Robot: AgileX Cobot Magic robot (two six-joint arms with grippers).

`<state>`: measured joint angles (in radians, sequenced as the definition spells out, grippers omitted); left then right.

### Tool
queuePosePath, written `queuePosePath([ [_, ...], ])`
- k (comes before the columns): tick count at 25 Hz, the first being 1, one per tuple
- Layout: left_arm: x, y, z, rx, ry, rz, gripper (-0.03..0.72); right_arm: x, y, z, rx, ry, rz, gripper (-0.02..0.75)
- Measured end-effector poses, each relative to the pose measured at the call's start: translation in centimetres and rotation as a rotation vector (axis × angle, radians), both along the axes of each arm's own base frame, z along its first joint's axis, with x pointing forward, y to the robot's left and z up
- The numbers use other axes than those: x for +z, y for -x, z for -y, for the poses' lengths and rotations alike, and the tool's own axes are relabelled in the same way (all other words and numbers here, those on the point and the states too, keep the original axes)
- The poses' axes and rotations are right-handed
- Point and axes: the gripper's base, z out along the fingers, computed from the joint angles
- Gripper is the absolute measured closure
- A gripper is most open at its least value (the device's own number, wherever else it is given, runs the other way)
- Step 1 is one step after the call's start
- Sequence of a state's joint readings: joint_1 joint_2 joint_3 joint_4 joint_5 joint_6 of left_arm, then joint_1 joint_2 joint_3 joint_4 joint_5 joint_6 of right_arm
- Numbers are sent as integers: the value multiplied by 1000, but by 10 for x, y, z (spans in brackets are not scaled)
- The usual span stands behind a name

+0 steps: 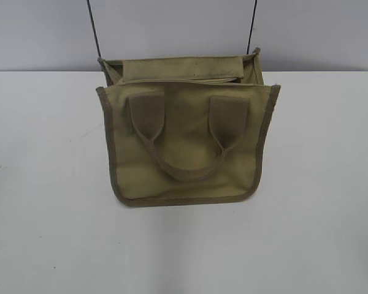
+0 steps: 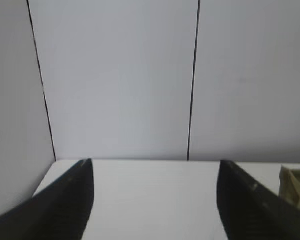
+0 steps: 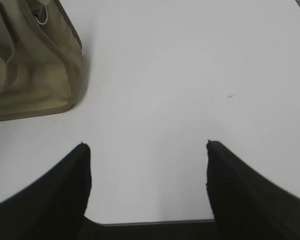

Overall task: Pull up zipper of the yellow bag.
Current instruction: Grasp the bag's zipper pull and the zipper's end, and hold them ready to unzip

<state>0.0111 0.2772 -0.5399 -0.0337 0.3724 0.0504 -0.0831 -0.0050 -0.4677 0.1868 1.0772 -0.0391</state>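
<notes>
The yellow bag is a khaki canvas tote with darker olive binding and a U-shaped handle on its face, standing on the white table in the exterior view with its opening facing up. Its corner shows at the top left of the right wrist view and a scrap at the right edge of the left wrist view. The zipper and its slider cannot be made out. My left gripper is open and empty over bare table. My right gripper is open and empty, right of the bag. Neither gripper shows in the exterior view.
The white table runs to a grey wall with two thin dark vertical lines. The table's near edge shows between the right fingers. A small metal ring sits at the bag's upper corner.
</notes>
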Motion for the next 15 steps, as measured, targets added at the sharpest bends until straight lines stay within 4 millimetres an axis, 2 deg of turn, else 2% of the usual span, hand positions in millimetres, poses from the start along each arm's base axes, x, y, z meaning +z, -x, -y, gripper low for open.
queuePosePath([
  [2,2,-19,0,0,4,54,139,0,0,0,0,0,0,214],
  [5,-8,-50,0,-3,18,116,152,0,0,0,0,0,0,214],
  [8,-37,-77,4,-27,18,97,155,0,0,0,0,0,0,214],
  [13,-91,-117,21,-115,-14,-52,157,0,0,0,0,0,0,214],
  [15,-103,-129,31,-178,-68,-65,165,0,0,0,0,0,0,214],
])
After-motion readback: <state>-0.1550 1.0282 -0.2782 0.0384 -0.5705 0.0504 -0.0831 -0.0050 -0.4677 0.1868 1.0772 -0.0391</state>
